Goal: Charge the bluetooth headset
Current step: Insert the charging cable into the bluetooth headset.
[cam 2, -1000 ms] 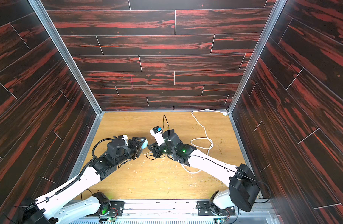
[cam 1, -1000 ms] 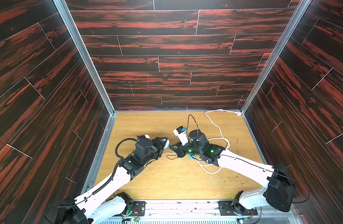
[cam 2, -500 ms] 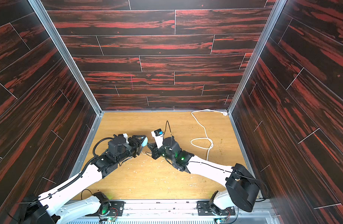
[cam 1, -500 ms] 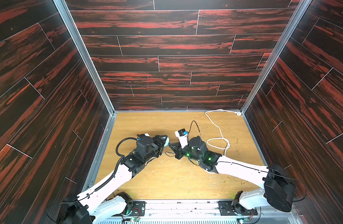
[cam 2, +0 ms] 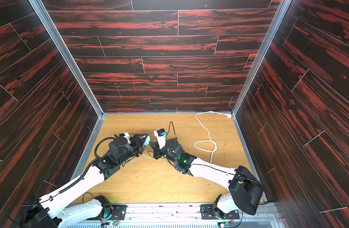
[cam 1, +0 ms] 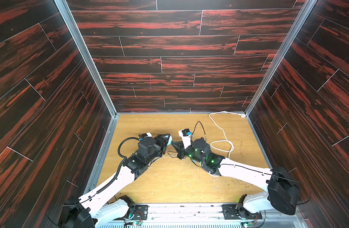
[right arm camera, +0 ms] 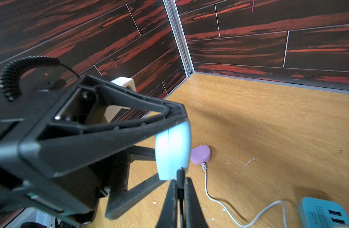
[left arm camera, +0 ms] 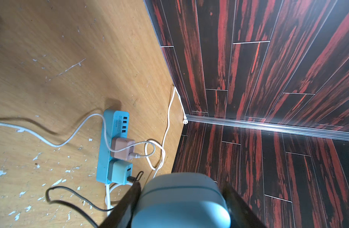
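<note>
Still, the left gripper (cam 1: 168, 141) clamps the pale-blue headset case (right arm camera: 172, 150), at ten o'clock of the right gripper (right arm camera: 180, 183) — pinched onto the black plug (right arm camera: 180, 173), seemingly seated — both grippers sit slightly higher than a second ago.

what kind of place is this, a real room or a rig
Probably a robot test cell, not a lived-in room: a wood tabletop boxed in by dark-red plank-pattern panels on aluminium corner posts, with a left arm and a right arm mounted at its front edge.
</note>
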